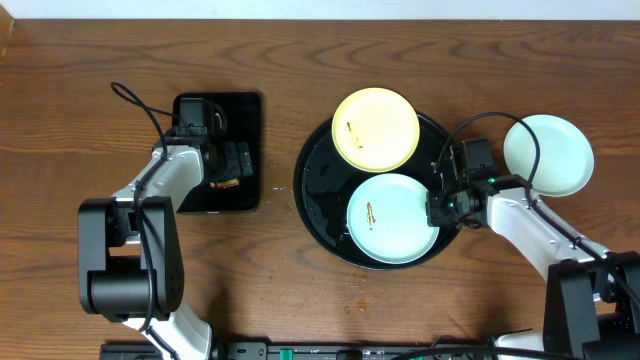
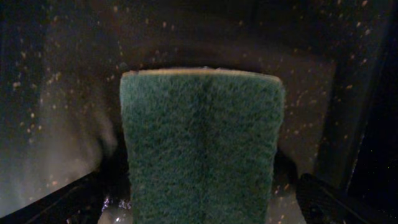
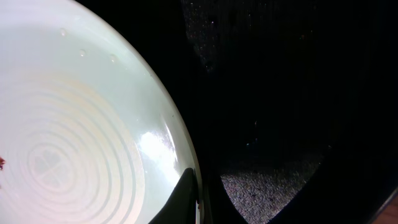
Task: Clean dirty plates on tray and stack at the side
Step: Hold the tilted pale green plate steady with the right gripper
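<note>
Looks about a third done, with one clean mint plate (image 1: 548, 154) at 3 o'clock off the tray (image 1: 312, 190), yellow plate (image 1: 375, 128) at 12 and smeared mint plate (image 1: 392, 218) at 6 unwiped, left gripper (image 1: 227, 162) at a sponge (image 2: 202, 143), right gripper (image 1: 441, 208) at the smeared plate's rim, the left open, the right shut.

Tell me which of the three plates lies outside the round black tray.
The mint-white plate at the far right, resting on the wooden table beside the tray. The yellow plate and the other mint-white plate lie inside it.
</note>
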Robot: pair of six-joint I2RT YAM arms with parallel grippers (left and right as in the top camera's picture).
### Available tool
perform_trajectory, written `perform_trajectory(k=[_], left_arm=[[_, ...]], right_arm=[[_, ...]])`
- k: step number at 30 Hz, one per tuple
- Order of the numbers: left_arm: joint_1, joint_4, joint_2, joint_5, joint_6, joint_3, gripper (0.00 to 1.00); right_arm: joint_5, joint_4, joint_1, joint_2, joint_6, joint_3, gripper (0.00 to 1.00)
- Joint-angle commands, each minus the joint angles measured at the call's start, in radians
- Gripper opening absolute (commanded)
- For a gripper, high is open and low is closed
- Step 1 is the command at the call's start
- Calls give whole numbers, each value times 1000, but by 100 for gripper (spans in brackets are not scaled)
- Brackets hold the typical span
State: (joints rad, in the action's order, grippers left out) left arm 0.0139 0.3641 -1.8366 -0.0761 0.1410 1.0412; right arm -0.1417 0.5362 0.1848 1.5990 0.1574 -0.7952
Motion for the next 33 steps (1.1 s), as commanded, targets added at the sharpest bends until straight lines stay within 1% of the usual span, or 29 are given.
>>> perform_trajectory(k=[1, 3, 4, 5, 6, 7, 9, 11, 12, 13, 14, 15, 16, 18, 19, 21, 23, 25, 26, 28, 29, 33], left_arm=[[2, 3, -4, -26, 3, -3, 98], [2, -12, -4, -25, 3, -3, 98], [2, -12, -4, -25, -2, -3, 92], [2, -13, -4, -24, -13, -3, 60], [2, -13, -5, -24, -13, -3, 43], [2, -13, -6, -24, -13, -3, 28], [2, -14, -6, -24, -13, -3, 8], [2, -18, -6, -24, -13, -3, 10], [2, -26, -6, -24, -13, -3, 25], [2, -37, -6, -24, -13, -3, 65], [2, -55, -6, -24, -13, -3, 89], [2, -75, -6, -24, -13, -3, 89], [2, -87, -6, -24, -12, -3, 86], [2, -110, -6, -24, -12, -3, 44], [2, -119, -7, -24, -12, -3, 35], [2, -135, -8, -24, -13, -3, 28], [2, -155, -13, -21, -12, -3, 19], [2, -173, -24, -9, -12, -3, 19], [2, -177, -29, -9, -13, -3, 30], [2, -188, -35, -9, -13, -3, 84], [2, -192, -35, -9, -13, -3, 89], [2, -213, -35, -10, -12, -3, 89]], right_arm=[[21, -5, 0, 8, 11, 8, 3], [21, -5, 0, 8, 11, 8, 3], [21, -5, 0, 8, 11, 8, 4], [21, -6, 0, 8, 11, 8, 5], [21, -6, 0, 8, 11, 8, 5], [21, -6, 0, 8, 11, 8, 6], [21, -6, 0, 8, 11, 8, 6], [21, -7, 0, 8, 11, 8, 7], [21, -8, 0, 8, 11, 8, 7], [21, -8, 0, 8, 11, 8, 7], [21, -8, 0, 8, 11, 8, 6], [21, -9, 0, 8, 11, 8, 7], [21, -9, 0, 8, 11, 8, 7], [21, -10, 0, 8, 11, 8, 7], [21, -10, 0, 8, 11, 8, 7], [21, -10, 0, 8, 11, 8, 7], [21, -13, 2, 8, 11, 8, 8], [21, -13, 2, 8, 11, 8, 8], [21, -13, 2, 8, 11, 8, 8], [21, -13, 2, 8, 11, 8, 8], [21, -13, 2, 8, 11, 8, 8], [21, -14, 2, 8, 11, 8, 8]])
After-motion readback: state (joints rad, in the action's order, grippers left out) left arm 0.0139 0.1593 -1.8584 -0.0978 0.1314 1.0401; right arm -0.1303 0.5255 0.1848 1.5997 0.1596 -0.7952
